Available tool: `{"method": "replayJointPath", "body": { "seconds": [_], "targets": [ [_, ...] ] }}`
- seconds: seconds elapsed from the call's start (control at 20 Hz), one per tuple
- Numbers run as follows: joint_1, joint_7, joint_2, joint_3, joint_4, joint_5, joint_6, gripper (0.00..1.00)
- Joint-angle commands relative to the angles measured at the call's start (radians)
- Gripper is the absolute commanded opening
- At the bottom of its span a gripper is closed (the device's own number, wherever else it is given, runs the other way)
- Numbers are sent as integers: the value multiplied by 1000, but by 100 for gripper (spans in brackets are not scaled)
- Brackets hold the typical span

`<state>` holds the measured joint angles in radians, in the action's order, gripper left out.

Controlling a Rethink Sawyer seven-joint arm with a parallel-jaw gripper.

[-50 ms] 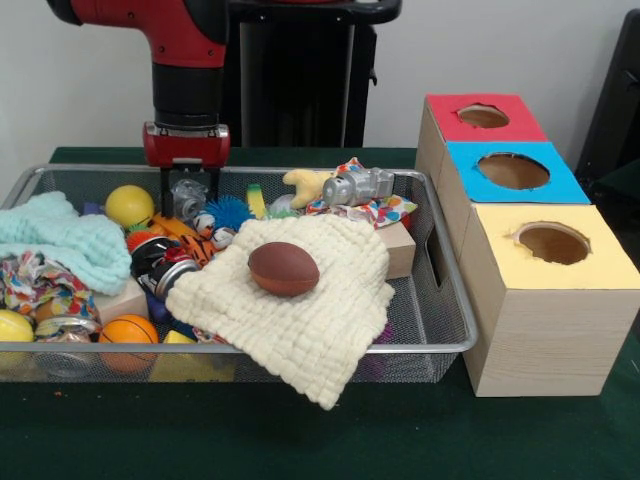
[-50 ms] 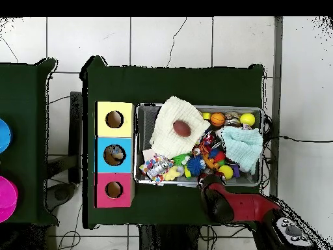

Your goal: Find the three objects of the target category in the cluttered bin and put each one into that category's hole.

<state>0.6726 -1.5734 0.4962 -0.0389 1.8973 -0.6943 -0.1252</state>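
Observation:
A wire-mesh bin [image 1: 452,300] [image 2: 262,117] holds a jumble of toys and cloths. A brown toy football [image 1: 283,268] [image 2: 181,128] lies on a cream cloth [image 1: 320,320] that hangs over the bin's front rim. A yellow ball [image 1: 130,205], an orange basketball [image 1: 130,332] and another yellow ball [image 1: 12,326] lie in the left part. My gripper [image 1: 188,196] hangs low over the bin's back edge beside the first yellow ball. It is open, with a grey clear item between its fingers. In the overhead view the arm [image 2: 224,203] hides the gripper.
To the right of the bin stand three joined boxes, each with a hole on top: red [image 1: 483,116], blue [image 1: 513,170], yellow [image 1: 553,243]. A mint cloth [image 1: 60,245], a grey toy camera [image 1: 358,186], a spiky blue ball [image 1: 230,211] and wooden blocks crowd the bin.

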Motion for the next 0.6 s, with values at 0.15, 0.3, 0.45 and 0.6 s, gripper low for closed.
{"method": "replayJointPath", "body": {
  "seconds": [0.15,0.3,0.45,0.6],
  "targets": [
    [-14,-102,-109,17,36,-35,60,100],
    [-16,-100,-106,17,37,-30,70,100],
    [-24,-102,-108,24,33,-21,85,100],
    [-33,-103,-110,32,30,-15,93,0]
  ]
}}
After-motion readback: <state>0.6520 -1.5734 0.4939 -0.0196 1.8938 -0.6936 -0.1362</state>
